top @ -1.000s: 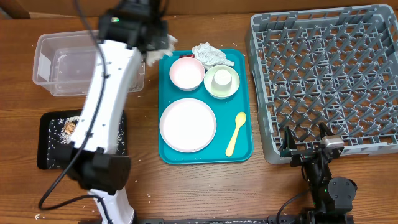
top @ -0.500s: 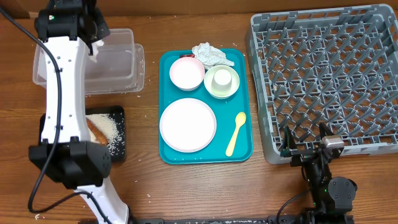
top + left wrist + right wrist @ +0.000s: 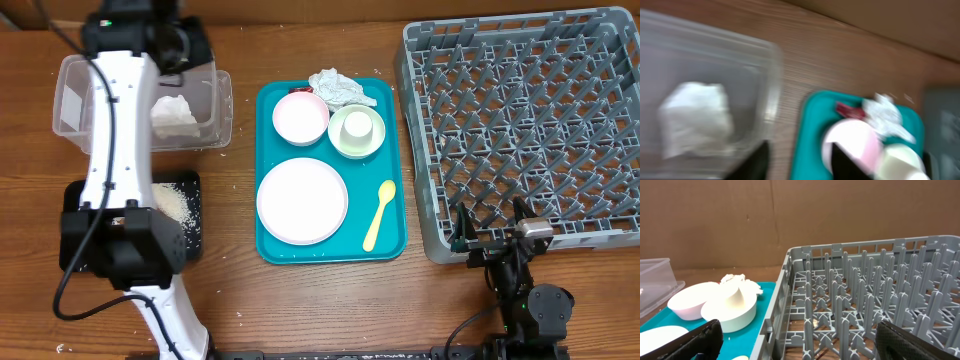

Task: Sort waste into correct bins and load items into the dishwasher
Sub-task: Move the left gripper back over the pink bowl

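My left gripper [image 3: 182, 48] is open and empty above the far right corner of the clear tub [image 3: 70, 95]. A crumpled white napkin [image 3: 172, 111] lies loose in the tub; it also shows in the left wrist view [image 3: 695, 122], left of my gripper [image 3: 800, 162]. A second napkin [image 3: 340, 87] and a red wrapper [image 3: 844, 109] lie at the teal tray's far end. The black tray [image 3: 192, 185] holds rice [image 3: 170, 205]. The plate [image 3: 302, 200], pink bowl [image 3: 300, 117], whitish bowl [image 3: 345, 143] with the cup [image 3: 358, 123] inside, and spoon [image 3: 379, 213] sit on the teal tray. My right gripper [image 3: 805, 345] is open at the dish rack's [image 3: 530, 120] near edge.
The teal tray [image 3: 390, 160] lies between the bins and the rack. My left arm [image 3: 120, 150] stretches over the black tray and the tub, hiding part of each. A few rice grains lie scattered on the wooden table near the black tray.
My left gripper carried a napkin from the teal tray's far left corner leftward over the clear tub and let it go; the napkin now lies in the tub. The right arm has not moved.
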Controlling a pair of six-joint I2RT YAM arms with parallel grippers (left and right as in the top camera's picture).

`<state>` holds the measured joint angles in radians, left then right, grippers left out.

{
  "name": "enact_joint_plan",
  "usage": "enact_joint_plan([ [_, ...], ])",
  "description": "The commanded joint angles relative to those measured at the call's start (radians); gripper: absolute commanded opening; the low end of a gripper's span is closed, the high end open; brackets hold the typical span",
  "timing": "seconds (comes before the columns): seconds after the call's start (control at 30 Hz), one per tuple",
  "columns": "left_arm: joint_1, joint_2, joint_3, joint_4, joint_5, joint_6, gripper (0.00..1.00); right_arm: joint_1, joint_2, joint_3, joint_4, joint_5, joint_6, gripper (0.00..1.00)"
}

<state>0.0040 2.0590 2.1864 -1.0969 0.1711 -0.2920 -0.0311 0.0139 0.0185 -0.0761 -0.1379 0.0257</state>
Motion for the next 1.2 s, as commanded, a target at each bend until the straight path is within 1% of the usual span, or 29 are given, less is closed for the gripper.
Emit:
enact_joint_plan([
  [0.0, -0.13, -0.011, 0.008, 0.003, 0.13, 0.13, 0.04, 0.0, -0.01, -0.01, 0.004, 0.01, 0.0, 1.0],
  [0.03, -0.191, -0.001, 0.008, 0.005, 0.105, 0.185, 0.04, 0.0, -0.01, -0.01, 0.004, 0.01, 0.0, 1.0],
  [0.07, -0.227, 0.009, 0.008, 0.008, 0.068, 0.204, 0.04, 0.0, -0.01, -0.01, 0.004, 0.01, 0.0, 1.0],
  [0.23, -0.353, 0.075, 0.008, 0.029, -0.199, 0.189, 0.04, 0.0, -0.01, -0.01, 0.004, 0.01, 0.0, 1.0],
  [0.3, -0.378, 0.118, 0.008, 0.032, -0.241, 0.172, 0.04, 0.0, -0.01, -0.01, 0.004, 0.01, 0.0, 1.0],
  [0.43, -0.386, 0.198, 0.008, 0.03, -0.242, 0.172, 0.04, 0.0, -0.01, -0.01, 0.004, 0.01, 0.0, 1.0],
  [0.53, -0.367, 0.263, 0.008, 0.047, -0.238, 0.172, 0.04, 0.0, -0.01, -0.01, 0.004, 0.01, 0.0, 1.0],
  [0.6, -0.363, 0.286, 0.008, 0.034, -0.204, 0.172, 0.04, 0.0, -0.01, -0.01, 0.004, 0.01, 0.0, 1.0],
  [0.7, -0.362, 0.311, 0.008, -0.035, -0.115, 0.164, 0.04, 0.0, -0.01, -0.01, 0.004, 0.01, 0.0, 1.0],
  [0.8, -0.365, 0.316, 0.008, -0.11, -0.104, 0.131, 0.04, 0.0, -0.01, -0.01, 0.004, 0.01, 0.0, 1.0],
  [0.97, -0.365, 0.324, 0.008, -0.217, -0.067, 0.131, 0.04, 0.0, -0.01, -0.01, 0.004, 0.01, 0.0, 1.0],
  [1.07, -0.365, 0.325, 0.008, -0.21, -0.075, 0.132, 0.04, 0.0, -0.01, -0.01, 0.004, 0.01, 0.0, 1.0],
  [1.17, -0.364, 0.325, 0.008, -0.166, -0.094, 0.131, 0.04, 0.0, -0.01, -0.01, 0.004, 0.01, 0.0, 1.0],
])
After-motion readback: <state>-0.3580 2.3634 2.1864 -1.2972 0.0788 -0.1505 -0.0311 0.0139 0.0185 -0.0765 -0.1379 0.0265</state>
